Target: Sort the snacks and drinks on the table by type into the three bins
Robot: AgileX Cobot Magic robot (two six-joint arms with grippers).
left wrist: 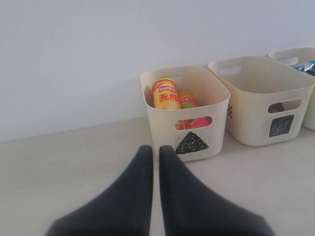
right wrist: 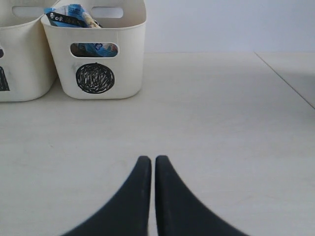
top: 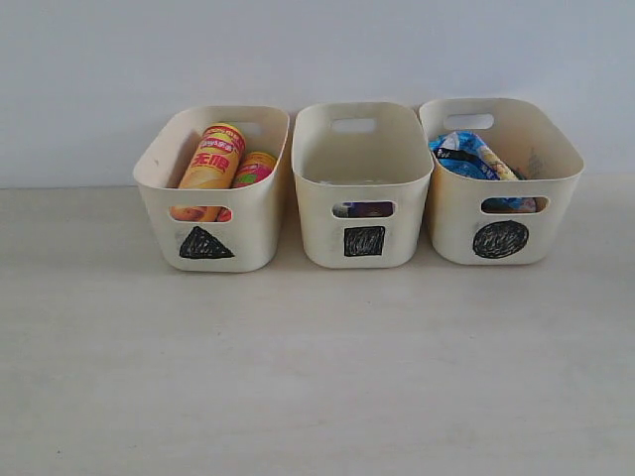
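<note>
Three cream bins stand in a row at the back of the table. The triangle bin holds the yellow chip tube and the pink chip tube. Through the handle slot of the square bin a dark purple pack shows. The circle bin holds blue-white packets. My left gripper is shut and empty, high over the table in front of the triangle bin. My right gripper is shut and empty, well short of the circle bin. Neither gripper shows in the exterior view.
A plain pale wall rises right behind the bins. In the right wrist view a table edge or seam runs diagonally at the far right. The bins stand close together with narrow gaps between them.
</note>
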